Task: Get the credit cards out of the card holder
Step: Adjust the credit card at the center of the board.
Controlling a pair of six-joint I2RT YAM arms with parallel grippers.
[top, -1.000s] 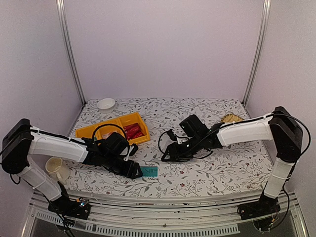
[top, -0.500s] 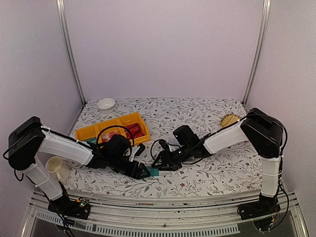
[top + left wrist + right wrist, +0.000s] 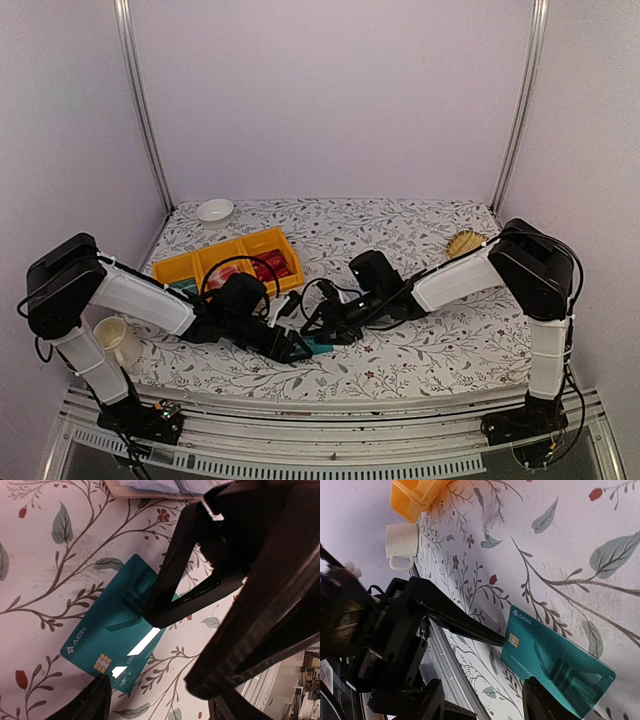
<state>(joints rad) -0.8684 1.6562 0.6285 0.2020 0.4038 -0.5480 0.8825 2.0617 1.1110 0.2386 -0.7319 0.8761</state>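
A teal credit card [image 3: 105, 640] lies flat on the flowered tablecloth near the front edge, chip end towards the left arm. My left gripper [image 3: 160, 707] is open, its fingers low on either side of the card's chip end, and one fingertip [image 3: 497, 640] touches that edge. My right gripper [image 3: 482, 702] is open too, and one of its fingers [image 3: 165, 595] rests on the card's other end. In the top view both grippers [image 3: 290, 345] [image 3: 322, 325] meet over the card [image 3: 318, 347]. The card holder [image 3: 150, 487] shows only as a pale edge just beyond the card.
A yellow bin [image 3: 230, 262] holding red cards [image 3: 270, 266] stands behind the left arm. A white cup [image 3: 117, 340] is at the front left, a white bowl [image 3: 214, 209] at the back left, and a straw basket [image 3: 467, 241] at the back right.
The right gripper has swung left and down onto the teal card. The left gripper has slid right to the card's other end. Both sets of jaws have kept their width.
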